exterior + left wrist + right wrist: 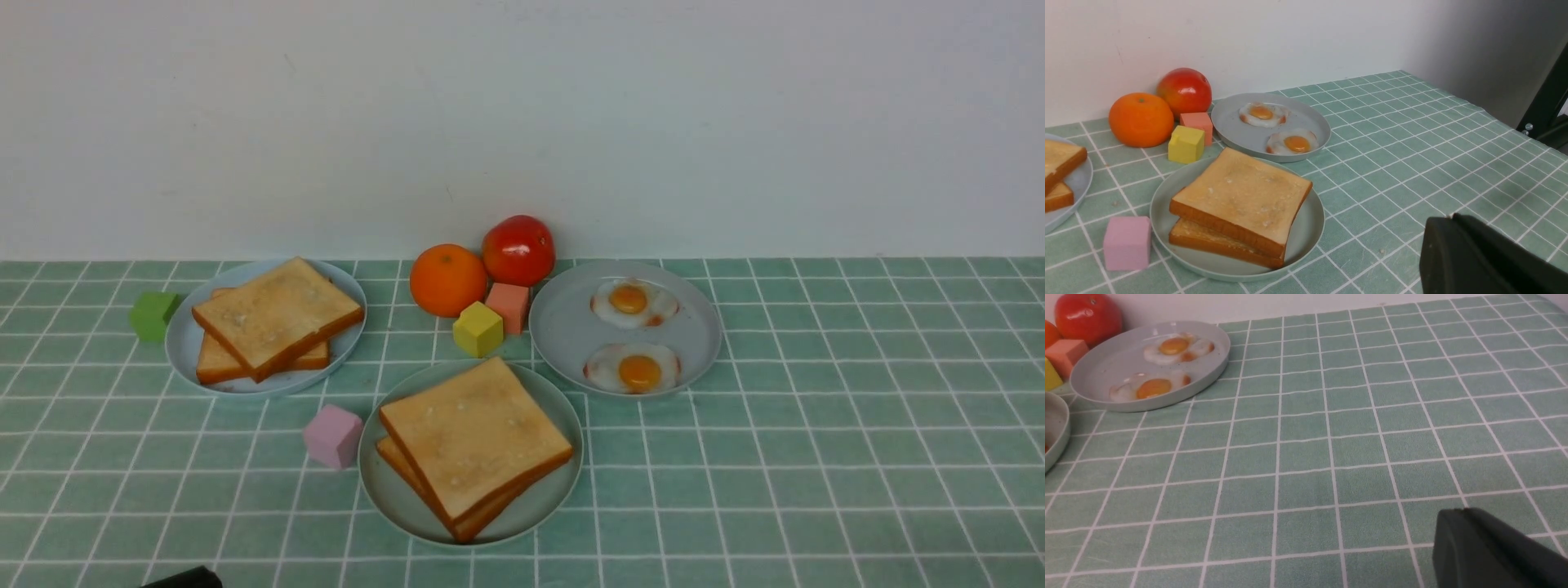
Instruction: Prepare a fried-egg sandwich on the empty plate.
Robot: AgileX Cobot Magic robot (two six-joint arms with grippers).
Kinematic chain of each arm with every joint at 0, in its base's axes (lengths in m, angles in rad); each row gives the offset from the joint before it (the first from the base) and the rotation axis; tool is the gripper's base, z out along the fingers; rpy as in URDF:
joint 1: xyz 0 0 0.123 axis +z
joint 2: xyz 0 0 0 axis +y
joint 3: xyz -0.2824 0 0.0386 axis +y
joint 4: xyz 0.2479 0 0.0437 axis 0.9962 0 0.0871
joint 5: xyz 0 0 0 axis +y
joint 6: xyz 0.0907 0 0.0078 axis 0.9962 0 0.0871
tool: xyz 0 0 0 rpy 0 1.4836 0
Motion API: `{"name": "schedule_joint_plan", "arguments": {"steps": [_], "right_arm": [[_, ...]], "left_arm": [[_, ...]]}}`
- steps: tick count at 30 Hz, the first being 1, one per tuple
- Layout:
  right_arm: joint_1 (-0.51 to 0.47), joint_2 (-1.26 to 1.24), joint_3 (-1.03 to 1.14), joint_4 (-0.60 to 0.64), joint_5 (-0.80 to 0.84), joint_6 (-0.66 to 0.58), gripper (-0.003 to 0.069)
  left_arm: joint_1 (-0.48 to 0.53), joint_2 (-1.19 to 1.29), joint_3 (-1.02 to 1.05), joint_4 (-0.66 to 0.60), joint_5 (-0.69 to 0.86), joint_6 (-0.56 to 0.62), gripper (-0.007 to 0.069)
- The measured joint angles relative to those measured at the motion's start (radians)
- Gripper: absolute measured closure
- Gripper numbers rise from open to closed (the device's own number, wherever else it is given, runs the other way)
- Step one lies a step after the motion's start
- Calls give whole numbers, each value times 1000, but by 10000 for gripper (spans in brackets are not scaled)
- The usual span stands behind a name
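The pale mint-green plate sits front centre and holds two stacked golden-brown toast slices. No egg shows between them in the front view or the left wrist view. Two fried eggs with orange yolks lie on a blue-grey plate behind it on the right. My left gripper is shut and empty, high over the cloth to the right of the mint plate. My right gripper is shut and empty over bare cloth, far from the egg plate.
A second blue-grey plate at the back left holds a pile of plain toast. An orange, a tomato and yellow, salmon, pink and green blocks stand around the plates. The wall is close behind.
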Motion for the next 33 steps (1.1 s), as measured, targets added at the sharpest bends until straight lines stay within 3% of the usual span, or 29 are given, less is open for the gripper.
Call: {"name": "schedule_joint_plan", "arguments": {"steps": [6, 12, 18, 23, 33], "right_arm": [[0, 0, 0, 0, 0, 0, 658], [0, 0, 0, 0, 0, 1, 654], [0, 0, 0, 0, 0, 1, 647], [0, 0, 0, 0, 1, 1, 645], [0, 0, 0, 0, 1, 1, 645]], "left_arm": [[10, -23, 15, 2, -31, 0, 610], [355, -238, 76, -42, -7, 0, 638], [642, -259, 199, -108, 86, 0, 638], [665, -259, 209, -109, 265, 0, 638], [651, -259, 209, -108, 270, 0, 638]]}}
